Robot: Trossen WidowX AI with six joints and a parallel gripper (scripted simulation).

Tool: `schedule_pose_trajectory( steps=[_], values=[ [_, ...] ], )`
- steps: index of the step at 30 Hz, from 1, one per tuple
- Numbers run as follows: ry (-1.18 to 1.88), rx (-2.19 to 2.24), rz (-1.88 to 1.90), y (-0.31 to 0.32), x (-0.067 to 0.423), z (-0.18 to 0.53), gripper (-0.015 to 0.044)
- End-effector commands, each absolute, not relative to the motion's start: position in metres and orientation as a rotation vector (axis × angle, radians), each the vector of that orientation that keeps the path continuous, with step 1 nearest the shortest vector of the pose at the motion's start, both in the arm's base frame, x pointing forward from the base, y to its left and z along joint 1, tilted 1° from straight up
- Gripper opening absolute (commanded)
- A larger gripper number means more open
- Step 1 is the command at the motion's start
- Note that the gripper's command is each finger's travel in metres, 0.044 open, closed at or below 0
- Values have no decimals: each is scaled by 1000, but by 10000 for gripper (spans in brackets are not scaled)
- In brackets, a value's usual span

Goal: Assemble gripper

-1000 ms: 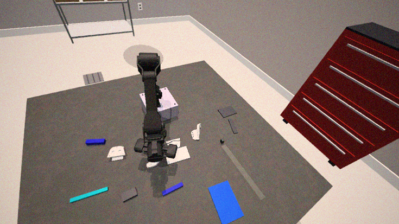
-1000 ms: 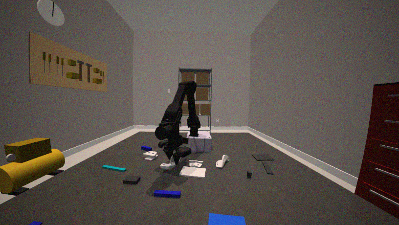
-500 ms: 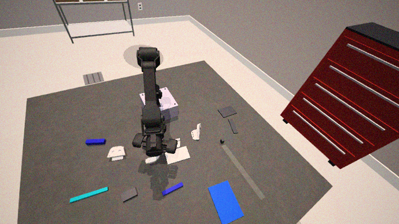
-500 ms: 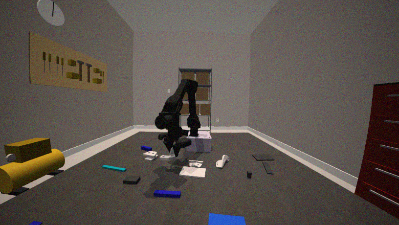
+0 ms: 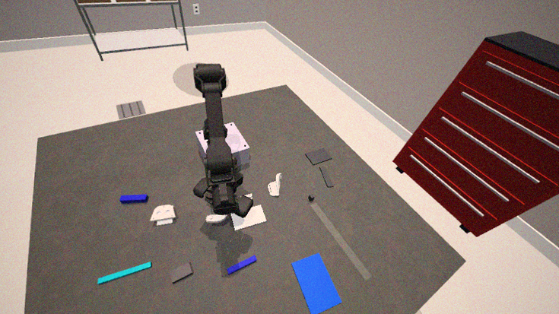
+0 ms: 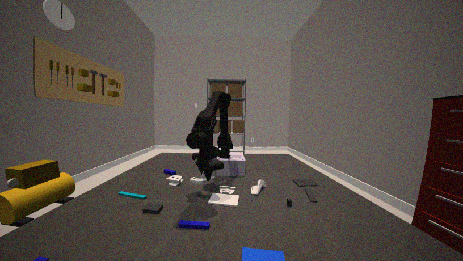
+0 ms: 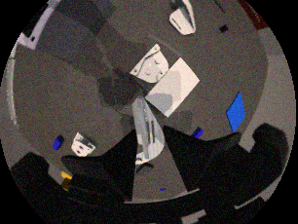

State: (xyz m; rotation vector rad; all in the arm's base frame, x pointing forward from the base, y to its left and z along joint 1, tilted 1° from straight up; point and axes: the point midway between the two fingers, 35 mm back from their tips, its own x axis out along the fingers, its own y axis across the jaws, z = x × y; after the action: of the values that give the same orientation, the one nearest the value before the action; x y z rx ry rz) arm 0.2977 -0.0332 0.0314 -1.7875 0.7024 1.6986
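Observation:
My gripper (image 5: 225, 210) (image 6: 206, 175) (image 7: 149, 130) is shut on a white jaw (image 5: 215, 218) (image 6: 196, 179) (image 7: 145, 114), held above the table. The jaw's long body runs between the fingers in the wrist view. The white gripper base (image 6: 227, 189) (image 7: 149, 69) lies on the table with its pins up; my hand mostly hides it in the top view. The other white jaw (image 5: 274, 187) (image 6: 257, 188) (image 7: 183, 21) lies apart, to the right of the base in the top and exterior views. The white housing plate (image 5: 164, 213) (image 6: 175, 179) (image 7: 83, 146) lies to the left.
A white slab (image 5: 250, 218) (image 6: 223, 200) (image 7: 176, 87) lies against or very near the base. A pale box (image 6: 239, 165) stands behind. Blue bars (image 5: 134, 198) (image 5: 242, 264), a cyan bar (image 5: 124, 272), dark flat pieces (image 5: 182, 272) (image 5: 318, 156) and a blue sheet (image 5: 316, 284) lie around.

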Motion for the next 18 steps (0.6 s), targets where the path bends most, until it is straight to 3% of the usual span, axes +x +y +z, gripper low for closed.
schedule_pose_trajectory(
  steps=[1,18],
  values=[
    [799,-1693,1617,-25,293,31,134],
    [1089,-1336,1286,5,279,31,134]
  ],
)
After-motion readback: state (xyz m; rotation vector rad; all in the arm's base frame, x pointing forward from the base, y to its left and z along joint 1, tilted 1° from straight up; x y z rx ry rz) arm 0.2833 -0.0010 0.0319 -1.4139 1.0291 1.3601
